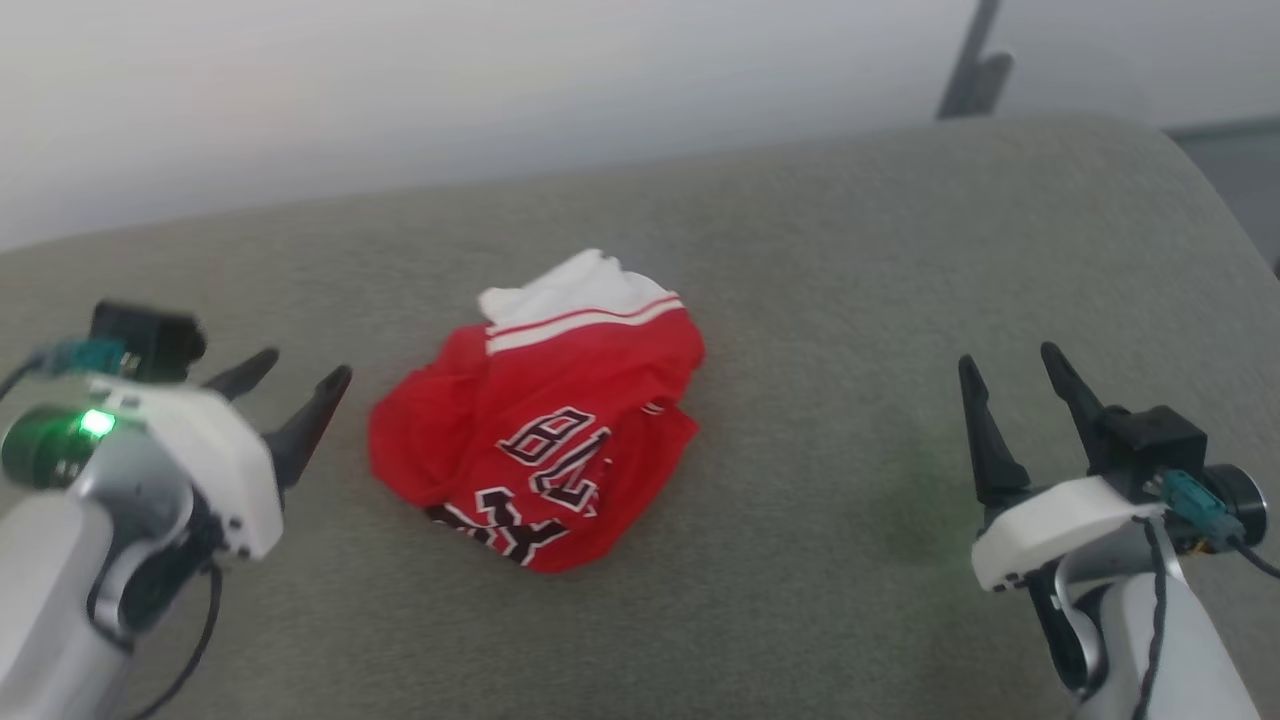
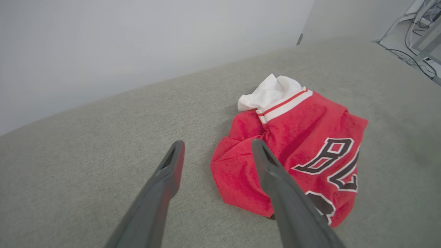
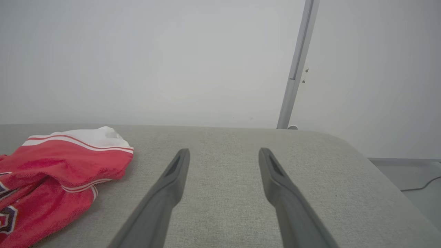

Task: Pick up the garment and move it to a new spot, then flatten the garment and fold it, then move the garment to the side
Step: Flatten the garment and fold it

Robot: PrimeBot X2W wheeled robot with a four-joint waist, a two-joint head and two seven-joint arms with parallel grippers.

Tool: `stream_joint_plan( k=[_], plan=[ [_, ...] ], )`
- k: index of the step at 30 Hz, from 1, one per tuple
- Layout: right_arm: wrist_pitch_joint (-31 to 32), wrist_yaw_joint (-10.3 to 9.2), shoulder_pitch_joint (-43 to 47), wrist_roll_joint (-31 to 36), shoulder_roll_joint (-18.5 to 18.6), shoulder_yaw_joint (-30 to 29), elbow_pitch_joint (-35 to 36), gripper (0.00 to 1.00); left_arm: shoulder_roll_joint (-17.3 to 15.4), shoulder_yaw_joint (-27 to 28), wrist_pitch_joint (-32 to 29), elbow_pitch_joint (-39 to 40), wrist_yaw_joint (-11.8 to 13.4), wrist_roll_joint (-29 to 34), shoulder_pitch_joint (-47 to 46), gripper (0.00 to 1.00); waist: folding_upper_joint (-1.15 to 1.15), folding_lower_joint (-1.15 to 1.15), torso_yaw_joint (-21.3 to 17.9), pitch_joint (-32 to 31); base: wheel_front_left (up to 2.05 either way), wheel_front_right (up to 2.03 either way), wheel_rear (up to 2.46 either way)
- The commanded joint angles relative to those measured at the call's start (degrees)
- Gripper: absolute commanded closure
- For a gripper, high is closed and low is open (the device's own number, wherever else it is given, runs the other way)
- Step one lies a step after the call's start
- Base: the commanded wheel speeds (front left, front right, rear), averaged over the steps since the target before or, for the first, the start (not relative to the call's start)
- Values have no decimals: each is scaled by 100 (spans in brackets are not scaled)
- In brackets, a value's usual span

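I am holding my left hand (image 1: 307,362) and right hand (image 1: 1006,354) wide open, empty, the crumpled garment (image 1: 540,430) lying between them, nearer the left.

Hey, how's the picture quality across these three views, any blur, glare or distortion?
Head view: soft, lettering on the garment blurry, green light glowing behind the left gripper. Left wrist view: sharper, wide-angle stretch toward the edges. Right wrist view: crisp weave on the grey cushion, flat even light, faint shadows.
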State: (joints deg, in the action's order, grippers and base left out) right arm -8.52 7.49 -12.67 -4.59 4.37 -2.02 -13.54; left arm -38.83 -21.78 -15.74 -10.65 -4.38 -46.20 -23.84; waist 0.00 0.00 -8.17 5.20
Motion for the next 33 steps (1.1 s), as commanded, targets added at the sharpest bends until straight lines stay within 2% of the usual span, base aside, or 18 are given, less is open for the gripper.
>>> stream_joint_plan(
  k=[1, 8, 15, 24, 32, 33],
  plan=[
    [-66, 0, -85, -35, -18, 36, -48, 0, 28, -37, -116, -66, -39, 25, -204, 0, 0, 0, -217, 208, 0, 0, 0],
    [-263, 0, -325, -93, -82, 119, -290, 0, 162, -460, -909, -583, -176, 30, -1074, 0, 0, 0, -575, 574, 0, 0, 0],
    [-416, 0, -548, -126, -138, 225, -471, 0, 362, -690, -1618, -1134, -198, 5, -1953, 0, 0, 0, -835, 956, 0, 0, 0],
    [-568, 0, -823, -233, -155, 380, -656, 0, 616, -802, -2284, -1918, 10, 23, -2850, 0, 0, 0, -1023, 1408, 0, 0, 0],
    [-639, 0, -972, -331, -153, 448, -788, 0, 853, -913, -2728, -2623, 181, -57, -3093, 0, 0, 0, -1055, 1610, 0, 0, 0],
    [-636, 0, -984, -329, -153, 442, -797, 0, 881, -934, -2791, -2673, 201, -65, -3113, 7, 0, 0, -1051, 1620, 0, 0, 0]
  ],
)
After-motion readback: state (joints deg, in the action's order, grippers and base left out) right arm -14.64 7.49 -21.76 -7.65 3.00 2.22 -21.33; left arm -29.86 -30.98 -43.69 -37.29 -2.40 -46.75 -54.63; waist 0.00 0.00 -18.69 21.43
